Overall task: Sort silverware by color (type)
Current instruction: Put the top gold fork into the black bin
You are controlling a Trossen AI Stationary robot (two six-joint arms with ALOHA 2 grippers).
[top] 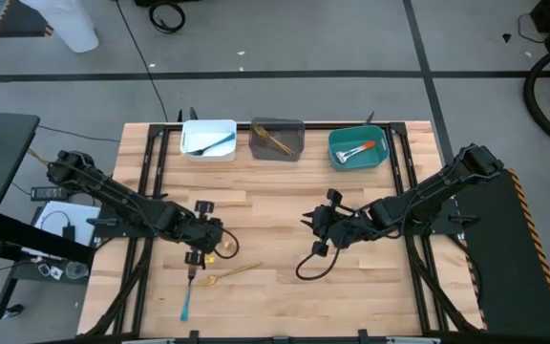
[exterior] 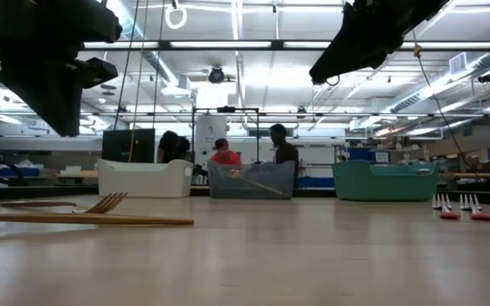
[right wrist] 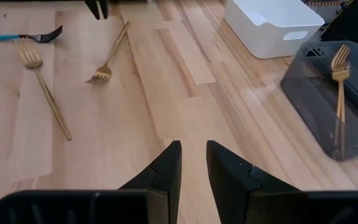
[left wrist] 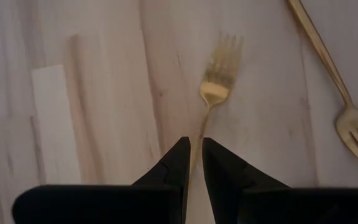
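Two gold forks lay loose on the pale plank bench [top: 285, 205], no lettering legible anywhere.
The left pincer [left wrist: 195, 163] was poised empty above a gold fork [left wrist: 218, 74], beside a second gold fork [left wrist: 353, 124]. A blue-handled fork [top: 187, 298] lay nearby. The right pincer [right wrist: 193, 163] hovered released mid-bench. Smooth rectangular white bin [top: 208, 139], grey bin [top: 277, 140] and teal bin [top: 358, 147] held sorted silverware.

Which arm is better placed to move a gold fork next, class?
The left. Its gripper is poised empty above a gold fork, as the left wrist view shows, beside a second gold fork. The right gripper hangs over bare wood, holding nothing, farther from the forks.
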